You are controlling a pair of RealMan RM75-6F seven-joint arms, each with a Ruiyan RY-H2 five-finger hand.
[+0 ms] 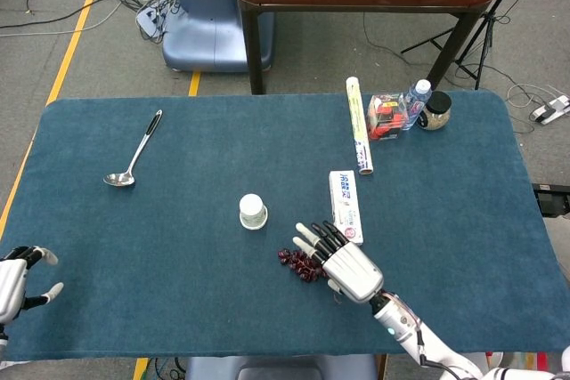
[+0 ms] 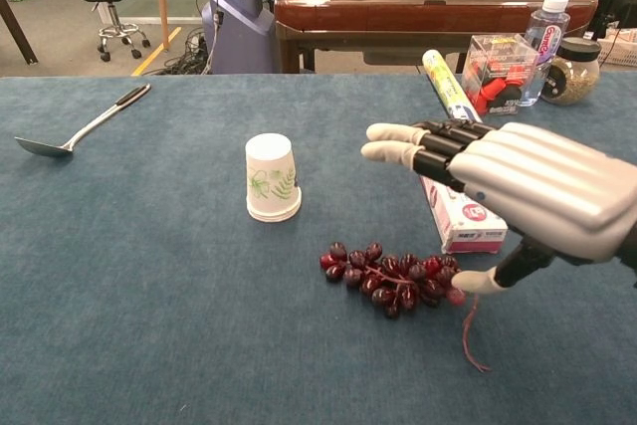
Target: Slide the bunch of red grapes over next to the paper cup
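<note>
Your right hand (image 2: pixel 528 186), flat, fingers spread, holding nothing, hovers over the red grapes (image 2: pixel 393 279) (soft, loose, likely rolling), so push their broad far side toward the paper cup (image 2: pixel 272 177).

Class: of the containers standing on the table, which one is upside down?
The paper cup, alone mid-table, stands on its rim with its base up. The bottle and jar stand upright with caps on top.
</note>
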